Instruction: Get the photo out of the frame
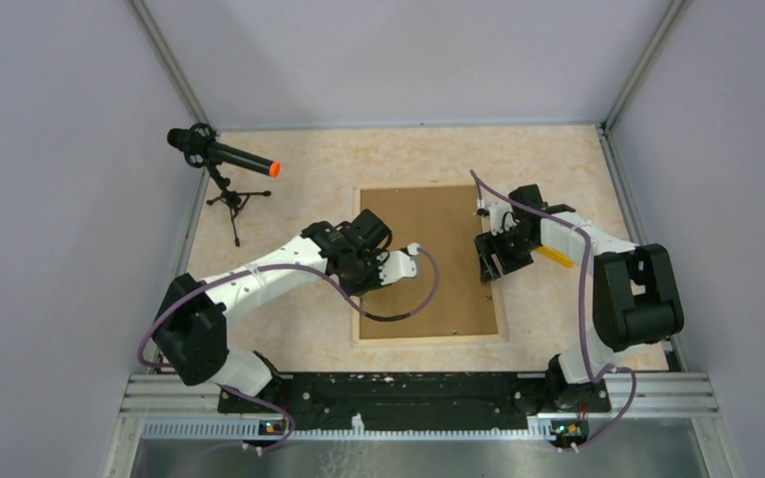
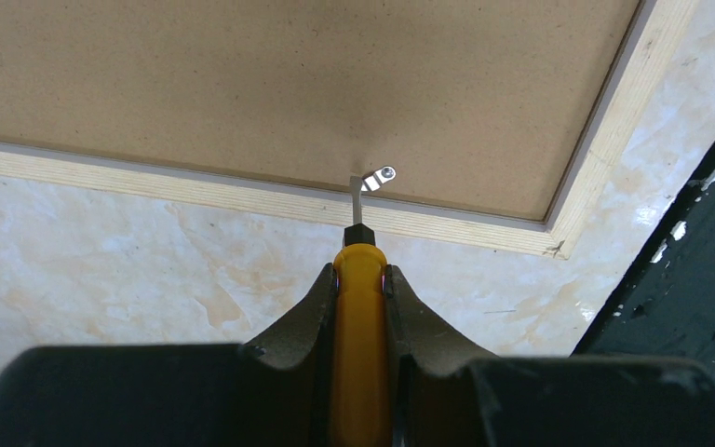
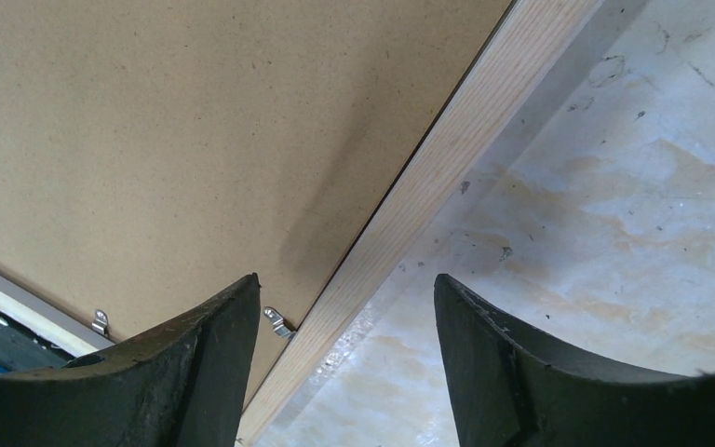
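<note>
Overhead view first: one frame (image 1: 428,340) lies flat on the table (image 1: 289,164) with its reverse side up, a single brown backing board (image 1: 438,239) filling it inside pale wood edges; the photo cannot be seen in any view. Two arms reach in; the left gripper (image 1: 366,282) sits at the frame's left edge and the right gripper (image 1: 491,267) at its right edge. One small yellow piece (image 1: 559,257) lies on the table just beside the right arm; one microphone (image 1: 221,152) stands on a tripod at the far left.

Left wrist view: the left gripper is closed on one yellow-handled tool (image 2: 360,354); the tool's thin metal blade (image 2: 354,200) crosses the wood edge and its tip meets one small metal clip (image 2: 377,178) on the backing board; one corner of the frame shows at the right.

Right wrist view: the right gripper's two fingers (image 3: 195,363) stand well apart with nothing held between them; the frame's wood edge runs diagonally through the gap; two metal clips show on the backing board, one (image 3: 279,322) just beside the left finger, the other (image 3: 101,322) further left.
</note>
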{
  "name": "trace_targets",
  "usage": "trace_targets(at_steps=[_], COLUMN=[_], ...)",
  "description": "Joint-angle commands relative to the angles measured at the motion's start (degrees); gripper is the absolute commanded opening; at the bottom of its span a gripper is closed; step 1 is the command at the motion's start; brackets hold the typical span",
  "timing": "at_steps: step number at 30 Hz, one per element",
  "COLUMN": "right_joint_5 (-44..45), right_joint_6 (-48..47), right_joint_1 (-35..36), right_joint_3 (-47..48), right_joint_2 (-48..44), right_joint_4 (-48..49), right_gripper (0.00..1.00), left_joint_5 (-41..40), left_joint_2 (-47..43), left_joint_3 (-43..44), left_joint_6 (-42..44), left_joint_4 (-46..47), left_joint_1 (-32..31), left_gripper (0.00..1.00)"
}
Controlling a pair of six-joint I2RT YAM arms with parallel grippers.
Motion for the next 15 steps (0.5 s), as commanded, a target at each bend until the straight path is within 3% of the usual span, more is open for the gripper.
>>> trace_targets(at_steps=[1,15], right_joint_5=[-0.29,-0.73], right_joint_6=[0.43,0.78], right_joint_1=[-0.17,-0.1], right_joint_3=[0.74,0.77], right_joint_2=[0.32,0.89], right_joint_4=[0.78,0.73], right_gripper=[0.67,0.67], left_joint_5=[1.38,2.24], left_joint_2=[-0.38,-0.3], left_joint_3=[2.06,2.93], left_joint_6=[0.03,2.98], left_joint_4=[0.18,-5.0], left_joint_1=[-0.2,-0.29], left_gripper=[0.0,0.0])
